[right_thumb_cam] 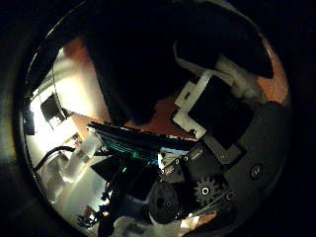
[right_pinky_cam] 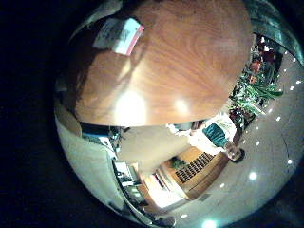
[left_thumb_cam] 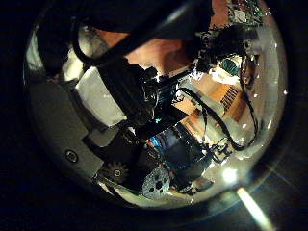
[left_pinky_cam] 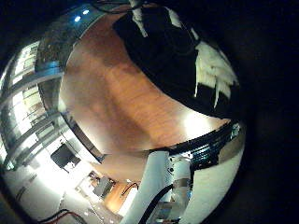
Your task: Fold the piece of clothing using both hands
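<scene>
A large indoor room of the office or lab kind is suggested. A wooden table [right_pinky_cam: 180, 57] is seen, with a printed card [right_pinky_cam: 118, 34] lying on it. Rows of small ceiling lights [right_pinky_cam: 253, 175] are shown overhead, and a tall leafy plant [right_pinky_cam: 249, 93] is placed beside a slatted wooden partition [right_pinky_cam: 193, 166]. Glass-fronted walls [left_pinky_cam: 28, 89] and a dark screen [left_pinky_cam: 64, 155] are visible beyond the table.

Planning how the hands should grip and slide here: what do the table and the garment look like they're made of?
The table looks like wood or wood-look laminate with a smooth, semi-gloss finish: grain lines and bright light reflections show. The garment looks like soft dark fabric, matte, with a pale printed patch; it lies limp and creased. The exact fibre can't be told.
</scene>
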### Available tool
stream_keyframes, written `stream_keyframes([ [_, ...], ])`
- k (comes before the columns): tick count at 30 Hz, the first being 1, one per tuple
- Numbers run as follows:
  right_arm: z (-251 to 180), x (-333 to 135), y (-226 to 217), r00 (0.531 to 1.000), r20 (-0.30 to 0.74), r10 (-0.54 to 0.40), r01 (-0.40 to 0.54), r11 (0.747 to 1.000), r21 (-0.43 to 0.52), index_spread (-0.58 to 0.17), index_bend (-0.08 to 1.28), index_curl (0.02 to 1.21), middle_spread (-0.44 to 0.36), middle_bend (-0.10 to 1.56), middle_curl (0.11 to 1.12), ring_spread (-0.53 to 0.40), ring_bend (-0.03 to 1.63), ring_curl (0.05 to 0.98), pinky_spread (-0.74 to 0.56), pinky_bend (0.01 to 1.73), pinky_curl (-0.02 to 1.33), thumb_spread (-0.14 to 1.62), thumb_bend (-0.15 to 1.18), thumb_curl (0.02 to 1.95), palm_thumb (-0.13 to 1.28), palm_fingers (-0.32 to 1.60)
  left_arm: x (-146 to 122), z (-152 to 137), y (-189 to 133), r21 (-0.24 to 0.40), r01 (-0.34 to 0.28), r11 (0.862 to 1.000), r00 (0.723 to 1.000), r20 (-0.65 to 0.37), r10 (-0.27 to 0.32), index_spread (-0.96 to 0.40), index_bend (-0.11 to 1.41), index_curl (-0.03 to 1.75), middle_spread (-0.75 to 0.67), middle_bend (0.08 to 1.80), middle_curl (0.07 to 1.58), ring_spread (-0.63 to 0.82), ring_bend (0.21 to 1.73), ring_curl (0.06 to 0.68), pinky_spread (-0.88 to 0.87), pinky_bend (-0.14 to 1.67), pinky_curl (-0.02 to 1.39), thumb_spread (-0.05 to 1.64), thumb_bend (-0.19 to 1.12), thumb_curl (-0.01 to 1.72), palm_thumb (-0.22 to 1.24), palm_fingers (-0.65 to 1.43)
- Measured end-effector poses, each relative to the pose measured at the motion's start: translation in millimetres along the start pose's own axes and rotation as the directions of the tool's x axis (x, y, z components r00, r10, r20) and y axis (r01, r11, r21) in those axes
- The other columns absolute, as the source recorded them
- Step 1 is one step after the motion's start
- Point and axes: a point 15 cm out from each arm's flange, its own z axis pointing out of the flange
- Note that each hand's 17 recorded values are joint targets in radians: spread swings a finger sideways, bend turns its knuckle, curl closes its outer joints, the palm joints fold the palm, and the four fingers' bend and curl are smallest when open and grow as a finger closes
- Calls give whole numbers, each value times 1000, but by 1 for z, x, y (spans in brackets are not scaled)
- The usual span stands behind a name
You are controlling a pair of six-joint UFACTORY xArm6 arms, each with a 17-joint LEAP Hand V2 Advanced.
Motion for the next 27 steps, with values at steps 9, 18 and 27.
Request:
stream_keyframes([
  [9,-32,10,16,1000,-5,17,-17,1000,15,-406,925,823,-285,1064,957,-244,1318,678,-246,1339,638,1101,-1,501,993,1063,-5,0,11,-21,-9,1000,1000,-12,9,-732,436,1022,-502,1073,723,-433,1285,511,-646,1006,640,1580,673,1200,461,1139],
  [18,-76,21,29,1000,4,23,-23,996,83,-386,949,914,-263,1101,996,-229,1355,716,-222,1354,708,1147,-10,535,1002,1006,-9,-7,21,-5,-6,1000,1000,-15,6,-737,420,1034,-500,1073,725,-433,1286,511,-653,996,645,1577,718,1243,436,1137],
  [27,-112,30,44,1000,2,20,-20,993,113,-381,949,971,-251,1126,1018,-226,1375,737,-216,1352,762,1166,-12,557,990,980,-18,-8,53,-40,-27,999,999,-42,26,-742,412,1043,-497,1072,725,-433,1285,510,-653,990,651,1576,755,1279,409,1139],
])
